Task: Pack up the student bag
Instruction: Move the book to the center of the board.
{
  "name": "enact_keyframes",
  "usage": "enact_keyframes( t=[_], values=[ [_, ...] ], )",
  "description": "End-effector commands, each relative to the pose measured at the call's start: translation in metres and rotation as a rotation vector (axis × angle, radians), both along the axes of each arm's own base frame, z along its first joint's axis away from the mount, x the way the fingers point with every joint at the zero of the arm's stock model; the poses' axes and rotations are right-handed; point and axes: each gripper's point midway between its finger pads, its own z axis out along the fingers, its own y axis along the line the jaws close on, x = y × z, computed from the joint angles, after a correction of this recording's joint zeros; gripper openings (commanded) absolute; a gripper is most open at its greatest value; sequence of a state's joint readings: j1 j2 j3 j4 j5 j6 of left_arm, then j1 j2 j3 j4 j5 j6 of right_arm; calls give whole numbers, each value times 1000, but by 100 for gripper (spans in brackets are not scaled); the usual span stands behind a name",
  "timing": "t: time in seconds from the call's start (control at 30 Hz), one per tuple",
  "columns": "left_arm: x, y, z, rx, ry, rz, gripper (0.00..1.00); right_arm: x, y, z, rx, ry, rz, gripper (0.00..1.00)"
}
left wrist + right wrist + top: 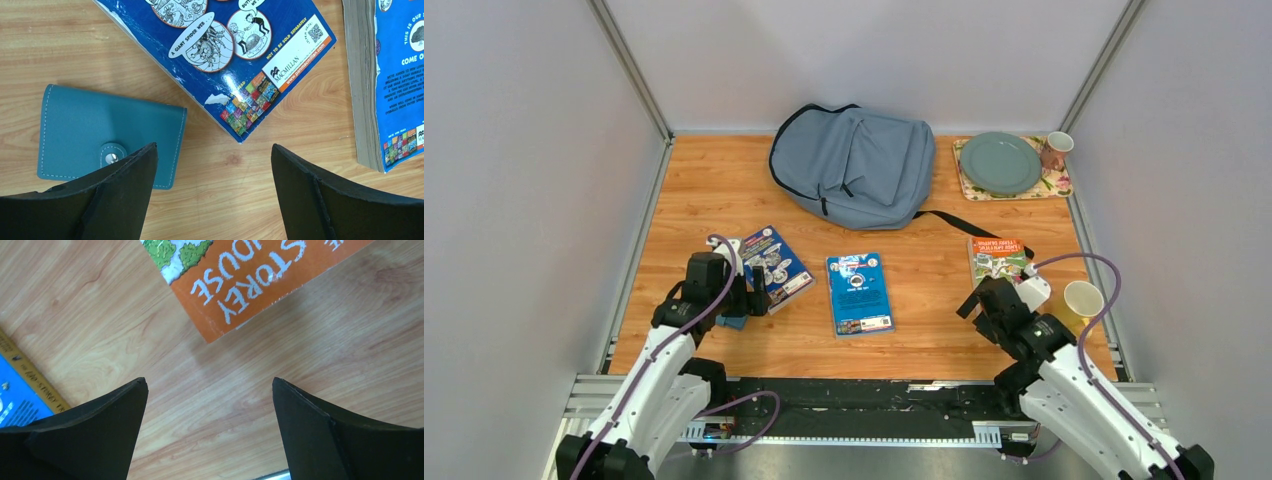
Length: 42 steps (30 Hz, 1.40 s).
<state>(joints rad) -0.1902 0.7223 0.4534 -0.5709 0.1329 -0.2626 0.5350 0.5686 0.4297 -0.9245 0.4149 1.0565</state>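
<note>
Backpack of soft grey-blue fabric, the student bag (pixel 852 165), lies flat at the far middle of the wooden desk (pixel 714 190), front pocket facing up, one black strap (pixel 969 225) trailing from its near right corner. To the right of the bag: round green plate (pixel 1001 163) on a floral placemat (pixel 1059 185), patterned paper cup (pixel 1056 150) at the mat's far right corner. On the near side of the bag, three books lie flat and apart from one another. Blue cartoon-covered book (pixel 774 268) sits near-left of the bag, bright blue paperback (pixel 859 293) straight in front of it, orange-and-green book (pixel 998 258) near-right, lying across the strap. Yellow mug stands further near-right of the bag, beyond the orange book. Small teal wallet with a snap button (pixel 110 135) lies near-left of the bag, just beside the cartoon book's near corner. Left hand (pixel 214 155) is spread wide and holds nothing, poised over bare wood between wallet and cartoon book; its left finger overlaps the wallet's edge in the wrist view, contact not clear. Right hand (pixel 210 385) is likewise spread wide and empty, over bare wood at the orange book's near corner, well short of the bag.
</note>
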Motion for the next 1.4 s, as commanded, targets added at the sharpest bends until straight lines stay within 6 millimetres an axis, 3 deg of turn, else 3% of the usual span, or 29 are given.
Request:
enact_keyframes(
  t=[0.0, 0.17, 0.43, 0.63, 0.73, 0.8, 0.83, 0.87, 0.97, 1.0, 1.03, 1.13, 1.27, 1.33, 1.37],
  values=[
    [13, -6, 22, -19, -78, -33, 91, 37, -7, 13, -85, -74, -42, 99],
    [12, -8, 20, -26, -73, -40, 91, 76, -29, 4, -140, -6, -117, 100],
    [8, -11, 19, -45, -68, -46, 91, 133, -44, 18, -163, -77, -167, 100],
    [6, -12, 17, -56, -71, -48, 91, 151, -62, 15, -196, -67, -218, 100],
    [6, -9, 15, -51, -67, -27, 91, 150, -61, 28, -183, -42, -199, 100],
    [6, -9, 15, -54, -67, -21, 91, 146, -44, 38, -131, -63, -125, 98],
    [7, -10, 17, -58, -70, -23, 91, 140, -29, 53, -109, -111, -78, 98],
    [7, -11, 17, -62, -74, -26, 91, 131, -21, 51, -92, -118, -47, 98],
    [9, -18, 23, -87, -97, -68, 91, 115, 23, 75, 56, -239, 92, 97],
    [10, -20, 23, -92, -98, -77, 91, 106, 36, 67, 115, -229, 136, 96],
    [10, -24, 25, -114, -94, -87, 91, 105, 52, 79, 191, -283, 161, 96],
    [9, -47, 34, -235, -77, -141, 91, 104, 85, 89, 309, -332, 262, 94],
    [14, -62, 41, -330, -82, -150, 91, 105, 112, 85, 285, -267, 378, 94],
    [16, -62, 42, -334, -86, -132, 91, 96, 144, 76, 304, -210, 498, 93],
    [17, -59, 41, -325, -86, -118, 91, 99, 155, 83, 307, -217, 521, 93]
  ],
)
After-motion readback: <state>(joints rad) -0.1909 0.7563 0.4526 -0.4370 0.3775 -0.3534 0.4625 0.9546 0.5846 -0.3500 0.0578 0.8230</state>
